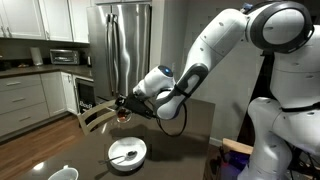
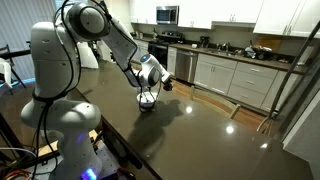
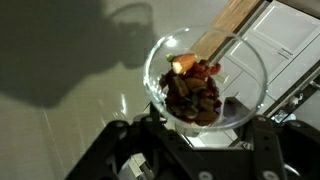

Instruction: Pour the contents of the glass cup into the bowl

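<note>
Gripper (image 3: pixel 202 122) pinches the glass cup (image 3: pixel 205 60) upright, reddish-brown bits (image 3: pixel 193 92) inside; the white bowl (image 1: pixel 142 148) sits apart on the table (image 1: pixel 195 140).

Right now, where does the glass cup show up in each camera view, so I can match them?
Exterior view: glass cup left of centre, held in the gripper, above the table.
Exterior view: glass cup just right of centre, at the arm's end, over the table.
Wrist view: glass cup fills the middle, mouth toward the camera, reddish-brown bits inside.
Shared landmark: the dark table beneath the cup.
</note>
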You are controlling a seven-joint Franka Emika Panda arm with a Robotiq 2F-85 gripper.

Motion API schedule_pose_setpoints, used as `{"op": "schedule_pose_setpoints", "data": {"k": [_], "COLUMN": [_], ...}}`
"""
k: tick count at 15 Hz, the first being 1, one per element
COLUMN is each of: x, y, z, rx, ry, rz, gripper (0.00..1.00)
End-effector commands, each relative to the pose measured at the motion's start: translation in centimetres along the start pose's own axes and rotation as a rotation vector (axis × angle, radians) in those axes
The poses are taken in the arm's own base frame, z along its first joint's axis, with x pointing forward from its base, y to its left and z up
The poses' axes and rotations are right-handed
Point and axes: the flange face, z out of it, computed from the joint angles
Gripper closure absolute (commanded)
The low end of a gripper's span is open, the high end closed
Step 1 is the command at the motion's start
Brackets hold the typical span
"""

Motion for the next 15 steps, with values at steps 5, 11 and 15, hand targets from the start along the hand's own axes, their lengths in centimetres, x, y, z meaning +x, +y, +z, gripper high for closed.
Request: {"op": "schedule_pose_setpoints", "data": {"k": [5, 11, 15], "x": [0.0, -0.1, -1.4], "y": [0.0, -0.2, -0.3], "z": [0.0, 0.0, -0.2], "rx": [0.0, -0.003, -0.048], "ry": [0.0, -0.002, -0.031], "rz": [0.0, 0.002, 0.01], "gripper": [0.33, 0.58, 0.58]}}
